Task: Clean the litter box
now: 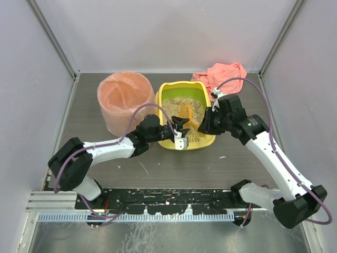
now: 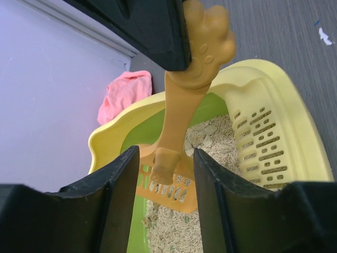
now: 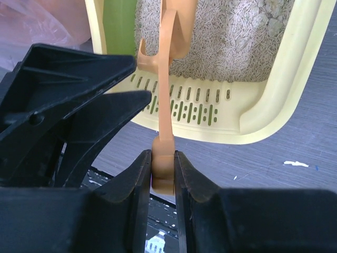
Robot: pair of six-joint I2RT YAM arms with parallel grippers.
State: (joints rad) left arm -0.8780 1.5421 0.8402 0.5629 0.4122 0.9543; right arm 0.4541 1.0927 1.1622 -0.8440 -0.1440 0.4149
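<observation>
The yellow litter box (image 1: 181, 86) sits mid-table, green inside, with beige litter (image 1: 171, 105) and its slotted rim at the near end. My right gripper (image 1: 204, 125) is shut on the paw-shaped end of an orange slotted scoop (image 1: 185, 112), whose head hangs just above the litter. The wrist view shows my right gripper (image 3: 163, 167) pinching the handle over the slotted rim (image 3: 200, 108). My left gripper (image 1: 180, 133) is open and empty over the box, beside the scoop. In its wrist view, the left gripper (image 2: 163, 195) frames the scoop (image 2: 176, 113) beyond its fingers, over the box (image 2: 263, 89).
A round bin lined with a pink bag (image 1: 124, 100) stands just left of the box. A pink cloth (image 1: 227, 74) lies at the back right, also in the left wrist view (image 2: 124, 95). White walls close in the table on three sides.
</observation>
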